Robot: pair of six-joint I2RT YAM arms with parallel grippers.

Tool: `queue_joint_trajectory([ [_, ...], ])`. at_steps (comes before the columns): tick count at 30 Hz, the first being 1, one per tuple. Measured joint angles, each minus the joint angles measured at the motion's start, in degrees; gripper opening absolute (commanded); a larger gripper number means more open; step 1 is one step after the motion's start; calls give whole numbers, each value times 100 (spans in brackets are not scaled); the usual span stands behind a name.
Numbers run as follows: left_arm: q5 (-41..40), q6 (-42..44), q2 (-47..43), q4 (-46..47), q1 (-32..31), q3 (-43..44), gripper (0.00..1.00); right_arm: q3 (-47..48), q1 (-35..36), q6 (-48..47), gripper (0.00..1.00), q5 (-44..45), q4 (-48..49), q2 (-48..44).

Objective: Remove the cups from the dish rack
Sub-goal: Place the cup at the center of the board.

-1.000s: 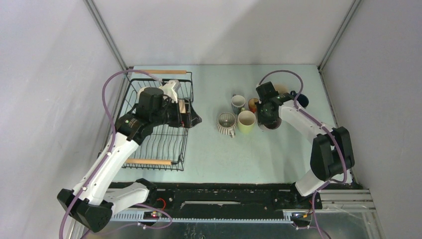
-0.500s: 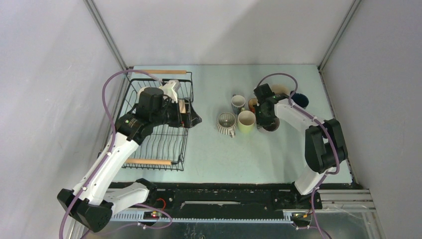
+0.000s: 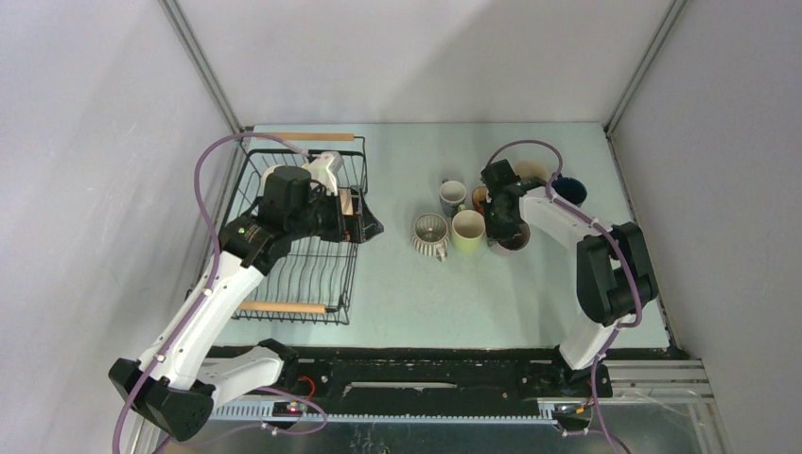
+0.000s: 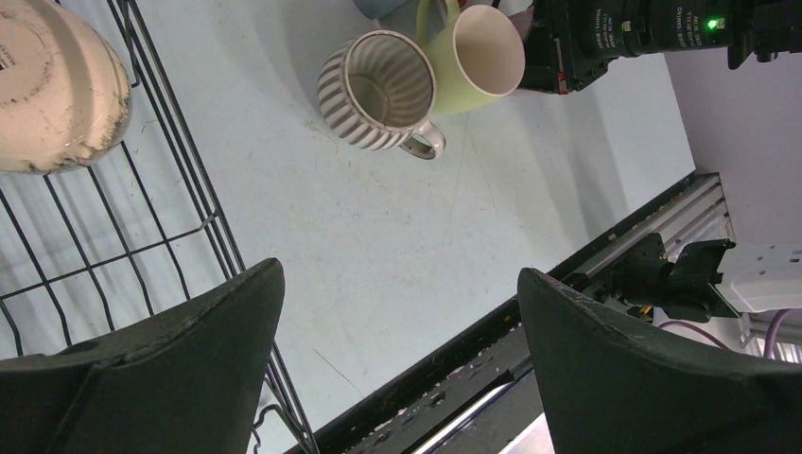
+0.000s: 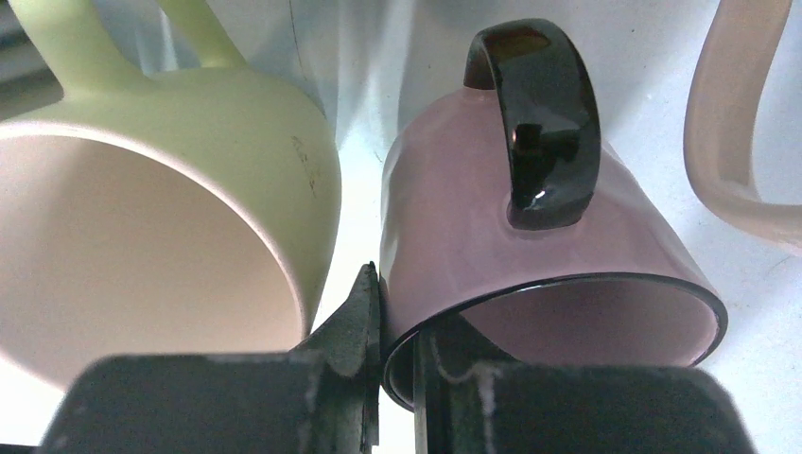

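Note:
My right gripper (image 5: 402, 312) is shut on the rim of a mauve cup with a black handle (image 5: 492, 218), one finger inside and one outside. That cup (image 3: 512, 240) is right beside the yellow-green cup (image 3: 468, 230) (image 5: 189, 189). A ribbed cream cup (image 3: 430, 234) (image 4: 383, 90) stands to their left. My left gripper (image 4: 399, 274) (image 3: 364, 225) hangs open and empty over the right edge of the black wire dish rack (image 3: 248, 180). A pale cup (image 4: 52, 90) lies in the rack.
More cups stand behind the group: a grey-blue one (image 3: 452, 196), a tan one (image 3: 480, 199), a dark blue one (image 3: 570, 191). A pale cup handle (image 5: 738, 123) is just right of the held cup. The rack's wooden handles are at its near and far ends.
My right arm has lowered the gripper with the mauve cup slightly. The left arm has not moved.

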Motion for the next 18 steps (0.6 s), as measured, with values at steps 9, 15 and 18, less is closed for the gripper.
queue_joint_trajectory([
  [9, 0, 0, 2, -7, 0, 0, 100, 0, 0, -11, 14, -9, -11, 0],
  [15, 0, 0, 2, -46, -2, 0, 100, 2, -2, -17, 19, -46, -17, 0],
  [18, 0, 0, 2, -57, -4, 0, 100, 2, -11, -17, 22, -81, -33, 0],
])
